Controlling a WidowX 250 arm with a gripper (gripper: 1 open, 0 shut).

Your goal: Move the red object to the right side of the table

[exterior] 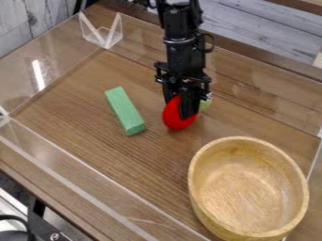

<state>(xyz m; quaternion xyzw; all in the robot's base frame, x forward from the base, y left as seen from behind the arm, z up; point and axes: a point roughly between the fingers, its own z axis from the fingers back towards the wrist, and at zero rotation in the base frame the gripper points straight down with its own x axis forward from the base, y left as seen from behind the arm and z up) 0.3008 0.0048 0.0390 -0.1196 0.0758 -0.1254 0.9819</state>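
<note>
Red object (179, 116) clamped in the black end effector (184, 105), near the middle of the table (75, 141). Green block (123, 110) lying at nine o'clock from it, apart. Wooden bowl (248, 188) at five o'clock, near the table's corner.

Pale plank wall (270, 24) behind

The table (75, 141) looks like brown wood grain under clear acrylic walls (51, 66); beside it, the bowl (249, 188) is pale, smooth wood.
</note>
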